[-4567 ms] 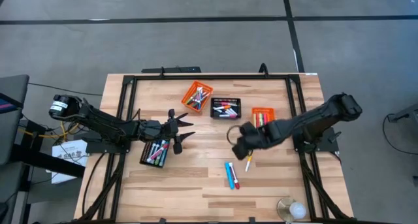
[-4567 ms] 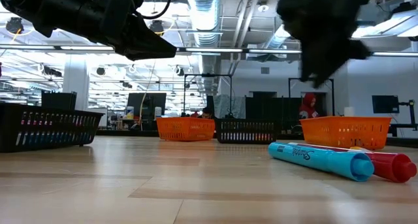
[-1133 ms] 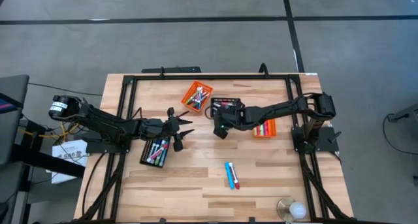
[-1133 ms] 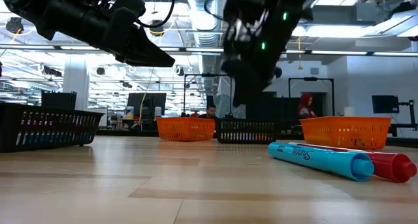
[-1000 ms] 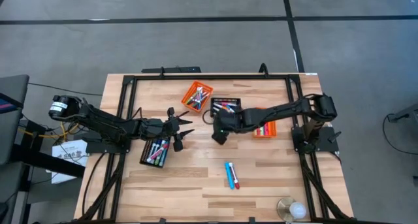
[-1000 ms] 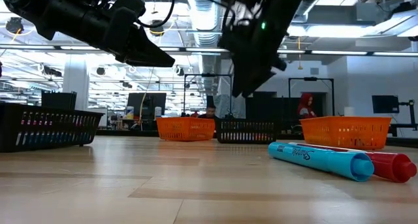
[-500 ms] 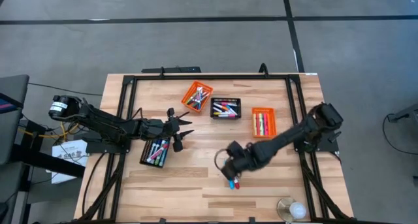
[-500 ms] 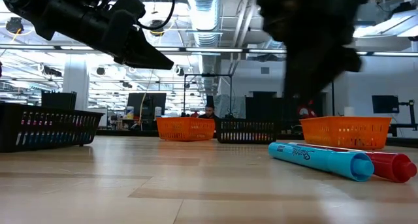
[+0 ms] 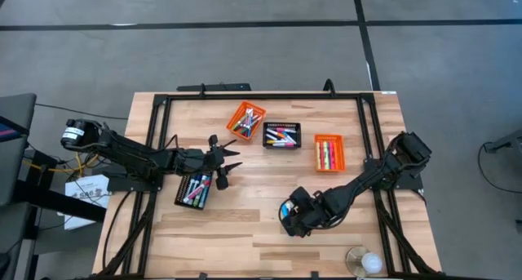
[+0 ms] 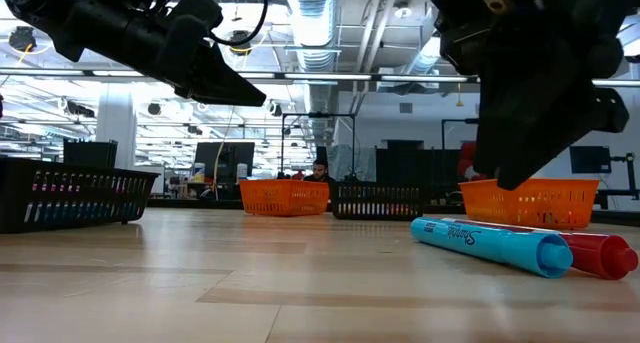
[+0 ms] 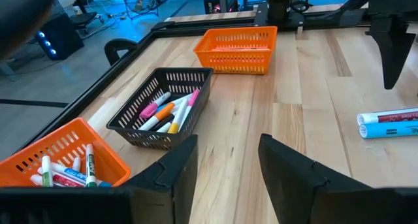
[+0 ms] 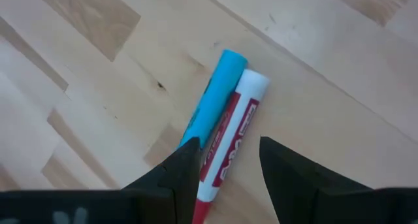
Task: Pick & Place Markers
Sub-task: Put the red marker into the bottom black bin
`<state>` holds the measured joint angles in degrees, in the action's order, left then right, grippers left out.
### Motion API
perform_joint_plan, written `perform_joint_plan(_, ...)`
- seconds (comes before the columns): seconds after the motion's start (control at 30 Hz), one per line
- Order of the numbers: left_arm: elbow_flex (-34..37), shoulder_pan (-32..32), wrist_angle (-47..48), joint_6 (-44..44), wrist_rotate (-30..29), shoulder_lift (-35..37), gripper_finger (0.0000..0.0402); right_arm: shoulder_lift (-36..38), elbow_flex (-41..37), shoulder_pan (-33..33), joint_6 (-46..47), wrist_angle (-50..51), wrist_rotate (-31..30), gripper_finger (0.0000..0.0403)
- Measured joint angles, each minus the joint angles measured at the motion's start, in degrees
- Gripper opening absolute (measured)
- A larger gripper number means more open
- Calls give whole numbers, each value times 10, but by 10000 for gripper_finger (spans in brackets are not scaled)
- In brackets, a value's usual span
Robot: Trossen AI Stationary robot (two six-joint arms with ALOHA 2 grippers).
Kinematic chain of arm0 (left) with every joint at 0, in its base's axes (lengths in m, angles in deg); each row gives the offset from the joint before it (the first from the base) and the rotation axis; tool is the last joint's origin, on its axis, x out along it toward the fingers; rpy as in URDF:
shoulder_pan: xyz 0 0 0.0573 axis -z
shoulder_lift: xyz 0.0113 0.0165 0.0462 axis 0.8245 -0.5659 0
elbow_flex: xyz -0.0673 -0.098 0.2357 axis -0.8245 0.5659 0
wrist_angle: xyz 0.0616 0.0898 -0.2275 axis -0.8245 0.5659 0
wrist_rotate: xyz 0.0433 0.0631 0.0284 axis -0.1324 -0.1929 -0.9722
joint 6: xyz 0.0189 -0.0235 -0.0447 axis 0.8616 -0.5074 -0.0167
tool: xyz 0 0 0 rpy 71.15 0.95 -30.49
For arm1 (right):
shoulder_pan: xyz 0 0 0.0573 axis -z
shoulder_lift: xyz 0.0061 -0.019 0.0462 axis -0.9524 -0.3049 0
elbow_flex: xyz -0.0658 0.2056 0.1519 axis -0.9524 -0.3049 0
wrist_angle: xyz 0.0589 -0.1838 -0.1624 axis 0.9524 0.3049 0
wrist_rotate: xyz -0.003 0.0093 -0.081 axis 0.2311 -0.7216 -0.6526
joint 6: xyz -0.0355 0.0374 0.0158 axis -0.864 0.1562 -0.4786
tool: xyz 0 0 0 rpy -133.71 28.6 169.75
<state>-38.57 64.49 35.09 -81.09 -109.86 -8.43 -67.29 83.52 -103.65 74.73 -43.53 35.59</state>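
Observation:
Two markers lie side by side on the bare wood near the table's front middle: a blue one (image 12: pixel 212 100) (image 10: pixel 490 248) and a red-and-white one (image 12: pixel 234 129) (image 10: pixel 600 255). My right gripper (image 12: pixel 228 145) (image 9: pixel 289 216) hangs just above them, pointing steeply down. It is open, and its fingers straddle the pair's near ends without touching them. In the high view its body covers the markers. My left gripper (image 9: pixel 229 166) (image 11: pixel 225 155) waits open and holding nothing at the table's left, beside a black basket of markers (image 9: pixel 193 190).
Three more baskets holding markers stand in a row at the far middle: orange (image 9: pixel 245 119), black (image 9: pixel 282 135), orange (image 9: pixel 329 153). A black rail frame (image 9: pixel 245 96) borders the table. A round white object (image 9: pixel 364 262) sits at the near right edge. Bare wood surrounds the two loose markers.
My right gripper has swung from over the wood in front of the black basket at the far middle toward the table's near edge, come down a little and rolled its wrist. It now hangs over the two loose markers, which have not moved.

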Motion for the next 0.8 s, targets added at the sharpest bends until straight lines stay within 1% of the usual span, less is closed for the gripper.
perform_joint_plan(0.27,0,0,0,0,0,0,158,-3,0,0,-24,-5,-4,147)
perform_joint_plan(0.33,0,0,0,0,0,0,158,-17,0,0,-30,-10,-2,147)
perform_joint_plan(0.43,0,0,0,0,0,0,158,-47,4,4,-33,-11,28,147)
perform_joint_plan(0.57,0,0,0,-2,0,0,158,-79,23,8,-58,-11,37,147)
perform_joint_plan(0.7,0,0,1,-11,0,0,158,-98,31,15,-89,-2,40,146)
perform_joint_plan(0.8,0,0,0,-11,0,0,158,-100,31,20,-90,7,46,133)
